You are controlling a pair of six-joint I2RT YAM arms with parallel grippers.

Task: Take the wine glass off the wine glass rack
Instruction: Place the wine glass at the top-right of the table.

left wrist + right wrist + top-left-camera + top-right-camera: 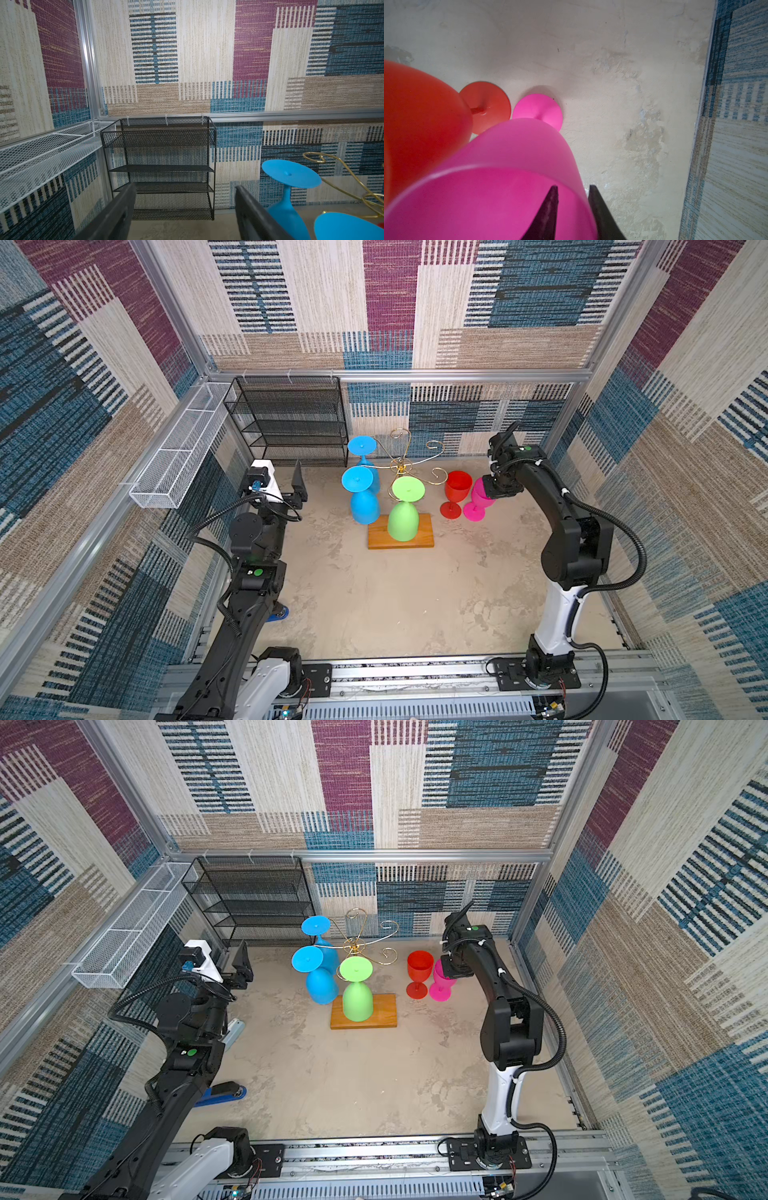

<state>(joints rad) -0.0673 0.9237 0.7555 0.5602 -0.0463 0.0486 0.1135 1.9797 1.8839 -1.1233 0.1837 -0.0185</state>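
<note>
The wine glass rack (400, 466), gold wire on a wooden base (420, 540), stands mid-table. A green glass (402, 519) and two blue glasses (365, 506) (362, 446) hang on it upside down. Right of the rack, a pink wine glass (473, 508) stands upright on the table beside a red one (457, 489). My right gripper (573, 187) straddles the pink glass's rim (500, 172), one finger inside the bowl and one outside. The inner finger is clear of the wall, so the gripper is open. My left gripper (185, 187) hangs open and empty, left of the rack.
A black mesh shelf unit (291, 423) stands against the back wall. A white wire basket (183, 448) runs along the left wall. A blue tool (220, 1094) lies by the left arm's base. The enclosure wall (737, 124) is close on the right.
</note>
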